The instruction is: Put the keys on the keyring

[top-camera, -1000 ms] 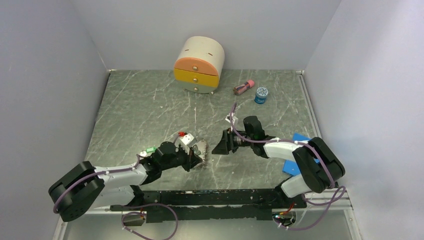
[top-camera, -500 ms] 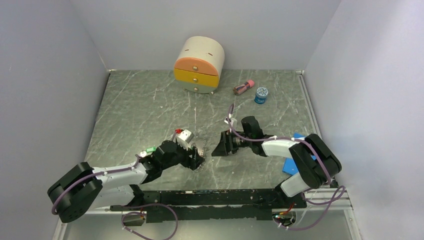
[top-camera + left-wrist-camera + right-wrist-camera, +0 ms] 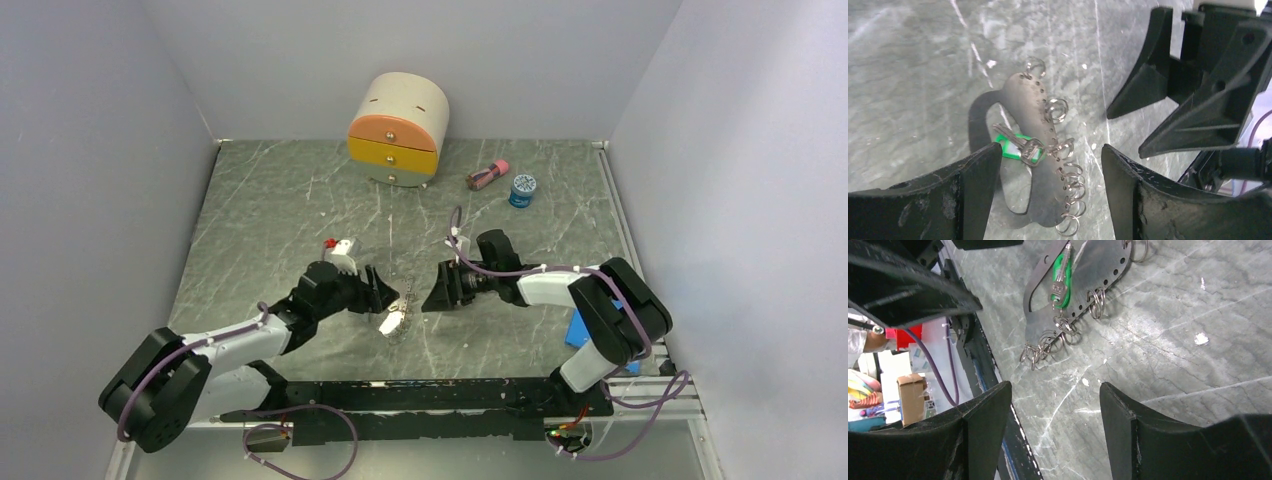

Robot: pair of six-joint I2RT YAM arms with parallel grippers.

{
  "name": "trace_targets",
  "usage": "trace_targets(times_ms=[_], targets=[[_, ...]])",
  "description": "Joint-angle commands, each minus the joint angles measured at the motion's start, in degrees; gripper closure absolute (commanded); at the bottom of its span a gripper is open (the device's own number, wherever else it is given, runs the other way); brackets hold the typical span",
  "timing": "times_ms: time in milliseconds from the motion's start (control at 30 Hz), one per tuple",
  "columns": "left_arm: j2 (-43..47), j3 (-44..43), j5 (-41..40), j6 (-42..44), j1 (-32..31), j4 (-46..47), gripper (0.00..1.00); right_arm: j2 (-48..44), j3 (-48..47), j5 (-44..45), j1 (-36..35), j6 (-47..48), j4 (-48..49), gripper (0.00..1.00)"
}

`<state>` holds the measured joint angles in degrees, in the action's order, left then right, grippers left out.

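The keyring [image 3: 395,318] is a flat grey metal plate [image 3: 1030,107] with several silvery split rings [image 3: 1072,187] along one edge, and it lies flat on the marble table. One small key [image 3: 1020,146] with a green plastic head lies across the plate, its head at one of the rings; in the right wrist view the key [image 3: 1063,272] sits at the top. My left gripper [image 3: 1050,150] hovers open just above the plate, touching nothing. My right gripper [image 3: 1054,387] is open and empty, facing the plate from the right [image 3: 437,290].
A rounded drawer box [image 3: 397,130] stands at the back. A pink tube [image 3: 488,174] and a blue jar [image 3: 522,189] lie at the back right. A blue flat piece [image 3: 578,328] shows under the right arm. The table's near edge rail [image 3: 975,360] is close to the keyring.
My left gripper has opened, let go of the keyring plate and drawn back to the left. The plate now lies flat on the table. The right gripper has stayed about as open as before.
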<state>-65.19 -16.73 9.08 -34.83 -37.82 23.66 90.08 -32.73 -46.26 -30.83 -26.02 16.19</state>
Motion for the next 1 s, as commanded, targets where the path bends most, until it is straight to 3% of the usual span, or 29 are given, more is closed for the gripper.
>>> trace_targets(times_ms=[0,233,433,667,967], targets=[[0.8,1.1,4.9,-7.0,4.9,1.0,0.23,0.7,-2.8,1.2,0.2,0.7,-1.0,0.32],[3.0,5.3,5.3,-12.2,9.0,2.1,0.24,3.4,-5.2,2.3,0.2,-0.1,-4.3,0.32],[6.8,4.4,4.2,-14.5,9.3,-9.9,0.26,4.0,-6.3,3.2,-0.6,-0.5,-5.9,0.3],[10.9,6.7,5.5,-18.7,9.3,-14.8,0.29,7.0,-8.3,3.4,-0.9,-1.6,-7.1,0.31],[9.1,2.1,4.1,-11.2,9.3,-16.9,0.31,10.6,-15.1,7.3,-0.7,1.3,-12.5,0.32]])
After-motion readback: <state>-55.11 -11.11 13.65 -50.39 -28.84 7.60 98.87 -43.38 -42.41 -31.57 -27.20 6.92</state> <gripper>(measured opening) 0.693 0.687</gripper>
